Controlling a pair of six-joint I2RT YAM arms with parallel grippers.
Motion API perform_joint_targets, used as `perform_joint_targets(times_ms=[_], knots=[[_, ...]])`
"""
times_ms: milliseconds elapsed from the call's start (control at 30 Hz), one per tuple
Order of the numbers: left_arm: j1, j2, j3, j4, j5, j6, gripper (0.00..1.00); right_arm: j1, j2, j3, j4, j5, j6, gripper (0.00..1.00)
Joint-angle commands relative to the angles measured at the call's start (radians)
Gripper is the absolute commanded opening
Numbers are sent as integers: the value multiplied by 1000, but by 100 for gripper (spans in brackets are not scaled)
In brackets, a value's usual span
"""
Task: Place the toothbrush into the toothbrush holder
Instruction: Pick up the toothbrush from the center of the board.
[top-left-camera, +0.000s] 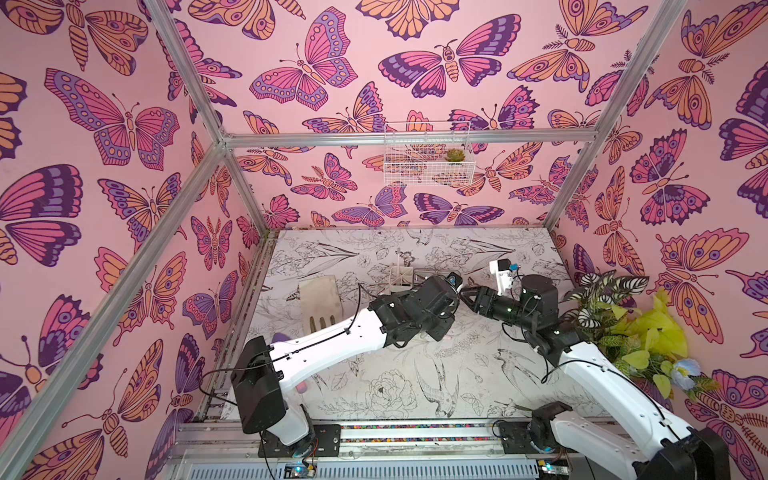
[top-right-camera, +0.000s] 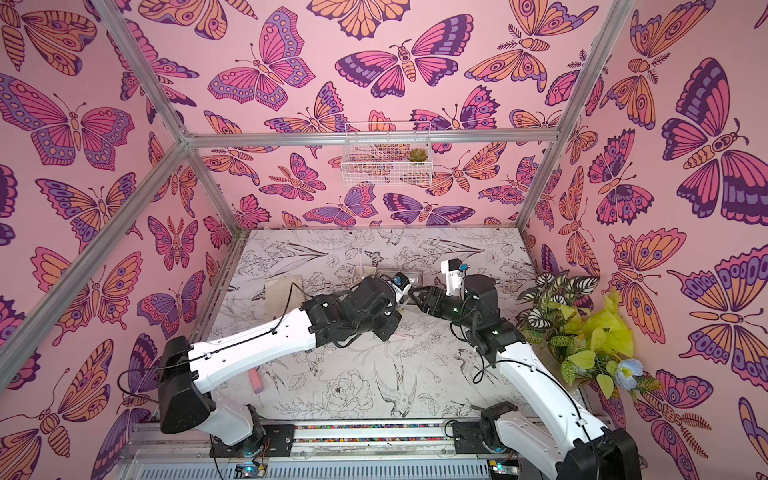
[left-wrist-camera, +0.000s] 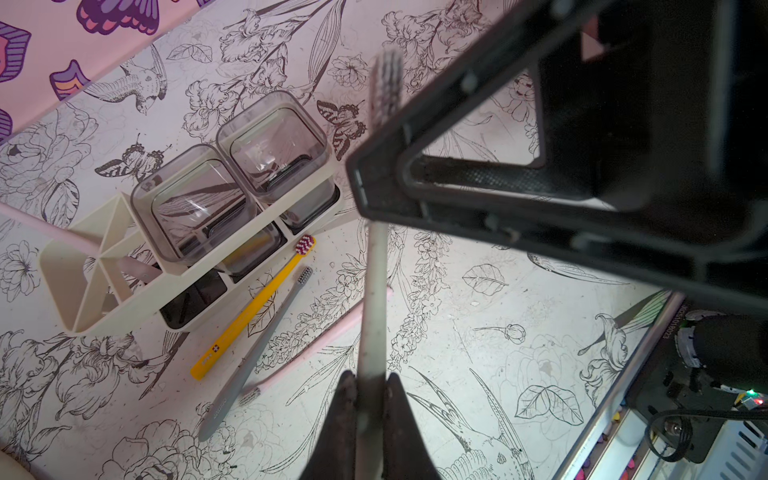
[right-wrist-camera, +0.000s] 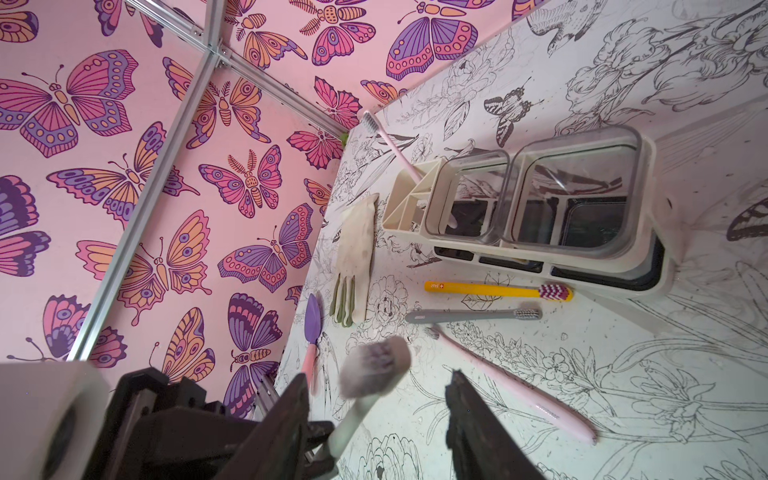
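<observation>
The left claw (left-wrist-camera: 371, 384) is gripping the white toothbrush (left-wrist-camera: 374, 291) by its handle, near the toothbrush holder (left-wrist-camera: 137, 305). The right claw (right-wrist-camera: 378, 376) is hanging open around its bristle head, near the holder's cup end.

Both top views are bright and evenly lit, with only faint, soft shadows on the bench (top-left-camera: 374, 374). Toward the edges the metal frame posts (top-left-camera: 124, 282) bow (a wide lens at work). In the left wrist view the left hand (left-wrist-camera: 371, 415) is dark and out of focus, and the clear cups (left-wrist-camera: 195, 203) carry pale glare. In the right wrist view the toothbrush (right-wrist-camera: 374, 368) head is blurred, while the bench beyond is sharp.
</observation>
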Motion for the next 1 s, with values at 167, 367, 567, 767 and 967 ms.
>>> perform_joint_targets(times_ms=[167, 367, 567, 767, 967], knots=[[-5, 27, 45, 16, 32, 8, 0, 12, 23, 5, 79, -7, 33, 49], [-5, 44, 46, 22, 40, 4, 0, 12, 28, -9, 126, 5, 59, 42], [-5, 62, 47, 42, 22, 13, 0, 10, 61, -2, 104, 14, 52, 0], [-2, 82, 42, 45, 10, 22, 0, 10, 73, -1, 97, 11, 34, 0], [-2, 36, -7, 46, -65, 16, 28, 11, 71, 70, -13, 34, -33, 0]])
